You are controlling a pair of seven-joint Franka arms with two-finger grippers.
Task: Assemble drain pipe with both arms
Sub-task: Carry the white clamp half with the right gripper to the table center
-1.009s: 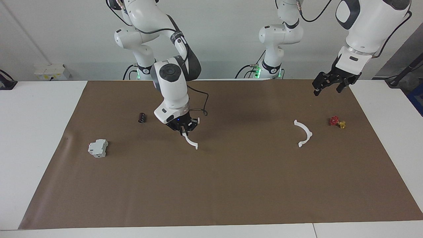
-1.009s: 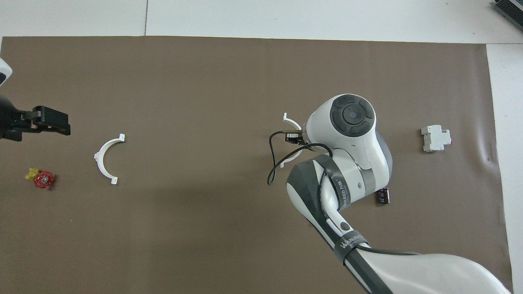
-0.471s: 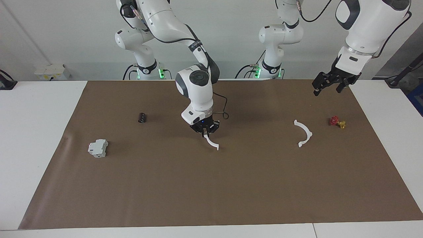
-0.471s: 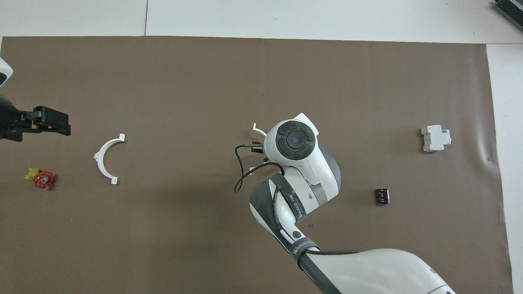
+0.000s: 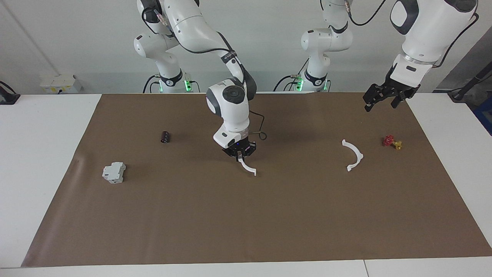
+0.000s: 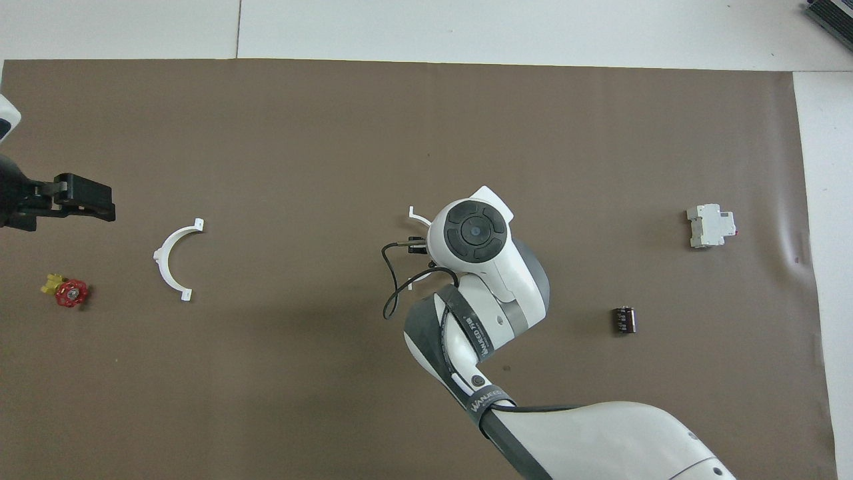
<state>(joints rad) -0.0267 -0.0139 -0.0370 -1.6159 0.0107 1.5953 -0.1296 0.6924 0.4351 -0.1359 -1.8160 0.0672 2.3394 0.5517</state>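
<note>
My right gripper (image 5: 239, 152) is shut on one white drain pipe arc (image 5: 248, 166), which hangs from it low over the middle of the brown mat; I cannot tell whether its lower end touches the mat. In the overhead view the right wrist hides most of this arc; only its two ends show. The second arc (image 5: 353, 154) lies flat on the mat toward the left arm's end, also seen in the overhead view (image 6: 172, 258). My left gripper (image 5: 384, 100) waits open and empty, raised over the mat's edge at that end.
A grey-white boxy block (image 5: 114, 172) and a small black cylinder (image 5: 165, 137) lie toward the right arm's end. A small red and yellow valve (image 5: 391, 142) lies beside the second arc, under the left gripper's side. The mat (image 5: 246, 223) covers most of the table.
My right gripper has carried its arc toward the left arm's end, then slowed near the mat's middle. The left arm and the second arc have not moved.
</note>
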